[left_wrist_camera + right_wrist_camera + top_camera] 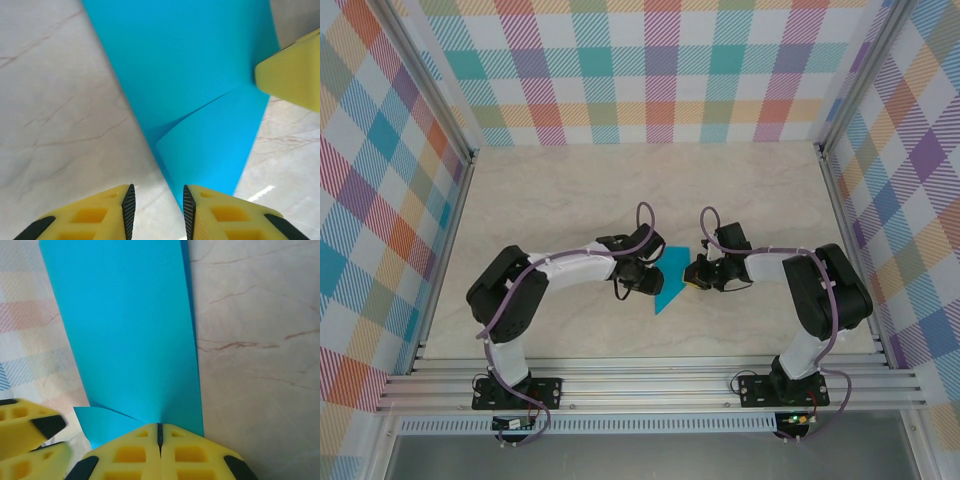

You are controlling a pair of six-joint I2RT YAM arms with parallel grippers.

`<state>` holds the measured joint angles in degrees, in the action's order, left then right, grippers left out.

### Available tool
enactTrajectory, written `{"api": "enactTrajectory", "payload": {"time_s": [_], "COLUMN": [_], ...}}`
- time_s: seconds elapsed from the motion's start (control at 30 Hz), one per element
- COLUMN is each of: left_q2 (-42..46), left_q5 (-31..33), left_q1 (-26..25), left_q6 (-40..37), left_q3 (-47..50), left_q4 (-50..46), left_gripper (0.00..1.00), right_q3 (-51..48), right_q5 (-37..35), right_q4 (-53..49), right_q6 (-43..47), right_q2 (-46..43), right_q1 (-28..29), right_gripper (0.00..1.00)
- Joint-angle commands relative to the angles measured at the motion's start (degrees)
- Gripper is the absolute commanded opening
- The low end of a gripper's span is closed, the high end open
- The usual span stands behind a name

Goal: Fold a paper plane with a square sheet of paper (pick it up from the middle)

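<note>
Right gripper [160,432] on creased teal paper [125,330]

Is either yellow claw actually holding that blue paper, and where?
The right gripper is shut on the folded blue paper at one edge; the left gripper stands open, gripping nothing.

Bright, even light; soft shadows

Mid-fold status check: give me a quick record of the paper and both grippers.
paper: teal paper, partly folded, one diagonal flap edge visible, between the two grippers
left gripper: open, fingers apart, the paper's point near the gap, not clamped
right gripper: shut on the teal paper's edge
surface: pale marbled table
</note>
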<state>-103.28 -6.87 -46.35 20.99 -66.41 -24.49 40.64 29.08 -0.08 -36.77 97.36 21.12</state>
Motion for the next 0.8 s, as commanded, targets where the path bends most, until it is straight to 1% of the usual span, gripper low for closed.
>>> {"api": "enactTrajectory", "payload": {"time_s": [0.0, 0.07, 0.13, 0.23, 0.37, 0.47, 0.63, 0.77], "left_q2": [5.78, 6.5, 5.7, 2.82, -1.06, -3.59, -5.58, -5.4], "left_q5": [-4.03, -10.2, -16.18, -20.36, -22.85, -23.26, -23.09, -22.5], "left_q1": [0.09, -0.03, -0.2, -0.21, -0.15, -0.17, -0.15, -0.17], "left_q6": [6.87, 10.31, 13.16, 16.83, 19.89, 20.82, 20.55, 18.27], "left_q3": [1.88, 3.08, 4.07, 4.63, 5.94, 6.59, 7.82, 9.32], "left_q4": [2.06, 6.93, 13.43, 18.81, 24.05, 25.34, 24.48, 20.02], "left_gripper": [0.27, 0.21, 0.17, 0.13, 0.13, 0.12, 0.12, 0.12], "right_q3": [-0.17, -0.13, -0.11, -0.03, -0.11, -0.04, 0.14, 0.33], "right_q5": [-2.98, -2.91, -2.9, -3.23, -3.34, -3.46, -3.67, -4.21], "right_q4": [-2.95, -2.91, -2.91, -3.15, -3.27, -3.46, -3.88, -4.59], "right_q6": [0.3, 0.13, 0.08, 0.16, 0.21, 0.45, 0.65, 1.01], "right_q2": [0.62, 0.77, 0.79, 0.9, 1.11, 1.2, 1.36, 1.26], "right_q1": [0.24, 0.23, 0.26, 0.23, 0.24, 0.22, 0.25, 0.23], "right_gripper": [0.05, 0.05, 0.05, 0.05, 0.05, 0.05, 0.05, 0.05]}}
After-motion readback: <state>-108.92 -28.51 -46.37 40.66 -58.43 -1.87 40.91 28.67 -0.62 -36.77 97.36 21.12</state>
